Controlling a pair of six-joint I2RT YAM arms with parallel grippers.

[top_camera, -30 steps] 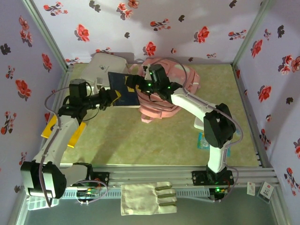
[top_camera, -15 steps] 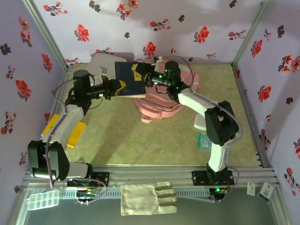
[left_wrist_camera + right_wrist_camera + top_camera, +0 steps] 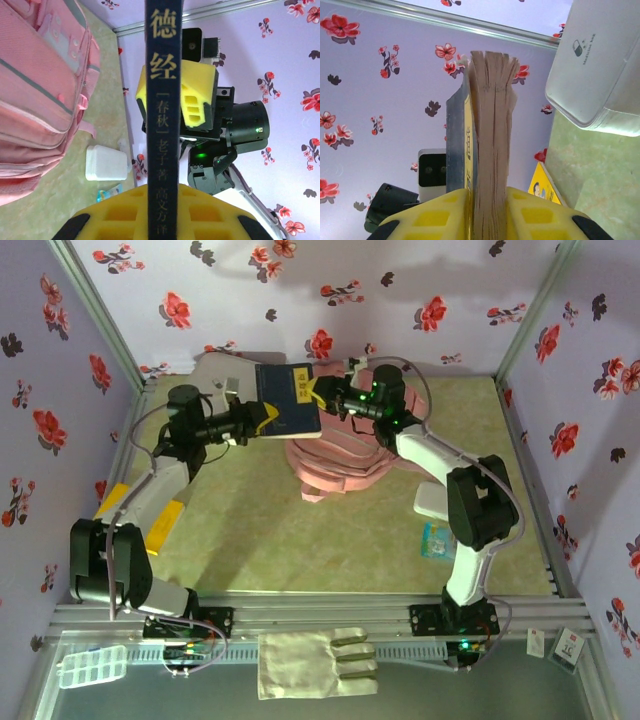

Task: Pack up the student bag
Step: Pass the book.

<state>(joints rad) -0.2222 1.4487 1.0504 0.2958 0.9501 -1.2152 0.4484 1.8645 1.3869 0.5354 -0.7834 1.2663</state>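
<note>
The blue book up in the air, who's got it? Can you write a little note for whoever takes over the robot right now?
Left pincer: shut on the blue book, at its spine side.
Right pincer: shut on the same book, at its page side.
Book: held in the air between both, near the left edge of the student bag, which lies on the table.
Done: book lifted.
Left: get it into the bag. I cannot tell if the bag is open.

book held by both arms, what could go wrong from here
The left end effector grips the book at its spine and the right end effector pinches the loose page edges; opposed pulls could tear or bend pages. The book hangs by the student bag edge, so a poor release may drop it outside.
</note>
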